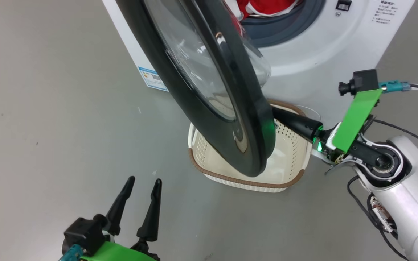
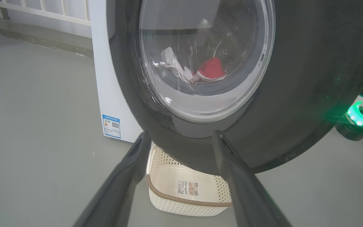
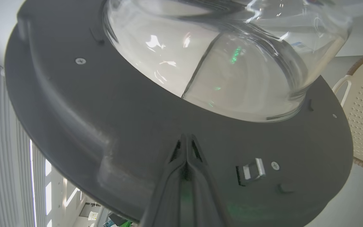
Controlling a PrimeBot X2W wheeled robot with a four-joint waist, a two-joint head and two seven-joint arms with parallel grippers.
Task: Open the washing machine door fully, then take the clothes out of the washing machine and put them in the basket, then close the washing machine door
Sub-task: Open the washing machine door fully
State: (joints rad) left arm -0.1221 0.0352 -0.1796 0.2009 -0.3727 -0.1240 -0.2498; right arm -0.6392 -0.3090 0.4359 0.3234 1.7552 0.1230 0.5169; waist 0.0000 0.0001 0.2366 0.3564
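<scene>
Looking along my right gripper [image 3: 186, 138], I see its two fingers pressed together with nothing between them. The tips lie at the dark inner face of the door [image 3: 83, 126], just short of the glass bowl [image 3: 232, 72], with a small metal catch [image 3: 252, 170] just to their right; whether they truly touch I cannot tell. The door stands part open, swung out from the machine [image 1: 321, 47]. My left gripper [image 1: 144, 180] hangs over the floor [image 1: 49, 127], fingers spread wide and empty, well short of the door's outer face ahead of it. The basket [image 1: 292, 156] sits on the floor under the door's lower edge, beyond the left fingertips and beside the right fingers. Red clothes [image 1: 267, 5] lie in the drum, past the door from my left gripper
</scene>
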